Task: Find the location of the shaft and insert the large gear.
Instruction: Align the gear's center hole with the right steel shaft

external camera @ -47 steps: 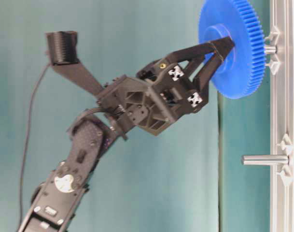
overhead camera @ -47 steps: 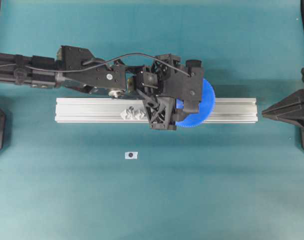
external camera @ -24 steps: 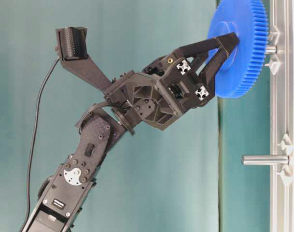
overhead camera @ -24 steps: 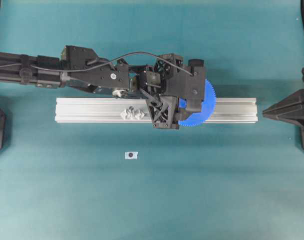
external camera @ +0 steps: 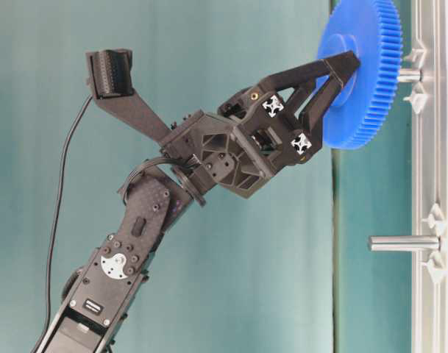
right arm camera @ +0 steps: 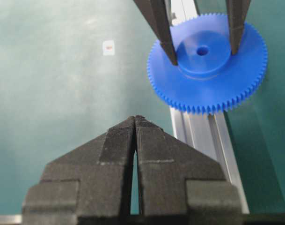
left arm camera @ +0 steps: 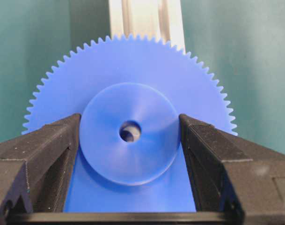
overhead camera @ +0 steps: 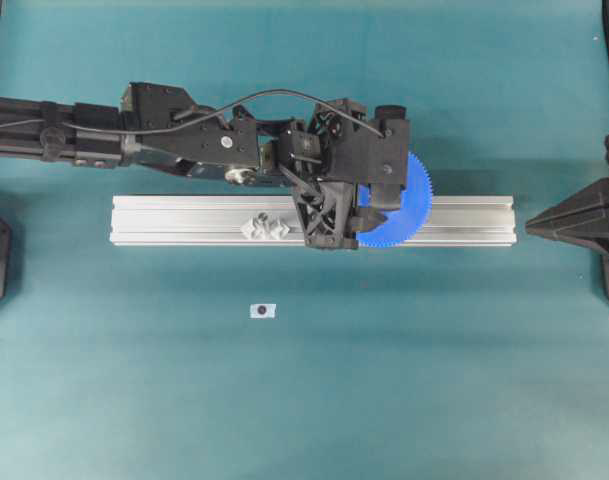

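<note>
Left hand (external camera: 340,73) grips the large gear (external camera: 363,70) by its raised hub, one finger on each side, as the left wrist view shows plainly. The gear is carried face-on to the aluminium rail (overhead camera: 184,220), its flat side parallel to the rail's top face, and overhangs the rail on both edges in the overhead view. In the table-level view the shaft (external camera: 409,75) stands out from the rail between its two clear plastic pieces, long axis square to the gear's face, tip just clear of the gear's far side or barely at it; contact cannot be confirmed. Through the centre hole in the wrist view something pale and dark shows, sitting slightly off to one side of the bore, so alignment looks close but probably not exact. A second, longer pin (external camera: 404,243) sits further along the rail, well apart from the gear. Judgement: the coming move is a straight push along the shaft's axis toward the rail, after a small sideways trim to centre the bore. Right hand (right arm camera: 135,123) is parked at the counter's far edge, fingers pressed together and empty, just past the rail's end; the left hand is clearly the nearer one.
</note>
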